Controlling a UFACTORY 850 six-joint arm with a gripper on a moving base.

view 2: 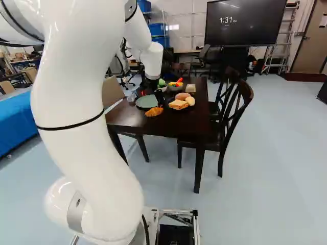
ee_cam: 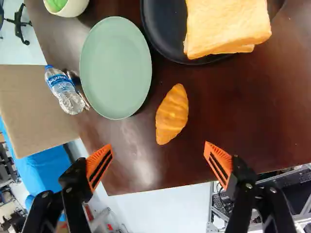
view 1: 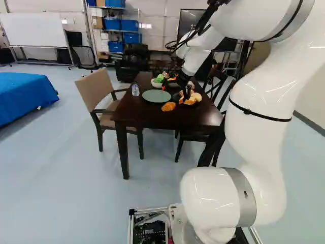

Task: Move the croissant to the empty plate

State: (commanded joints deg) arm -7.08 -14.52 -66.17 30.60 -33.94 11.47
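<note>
Orange pads [ee_cam: 94, 159] stand wide apart on my open tool [view 2: 151, 95], and ahead of them I see the croissant [ee_cam: 172, 114] on the dark surface [ee_cam: 228, 107], near the green plate [ee_cam: 115, 68], with chairs [view 1: 94, 90] around on pale floor [view 1: 66, 168].

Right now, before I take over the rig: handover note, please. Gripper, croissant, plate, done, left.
Gripper: open, nothing between the pads, croissant ahead of it.
Croissant: on the bare table, beside the green plate, not touching it.
Green plate: empty. The black plate holds bread; not the target.
Done: no grasp, no placement.
Left: grip the croissant, lift, set it on the green plate, release.
</note>
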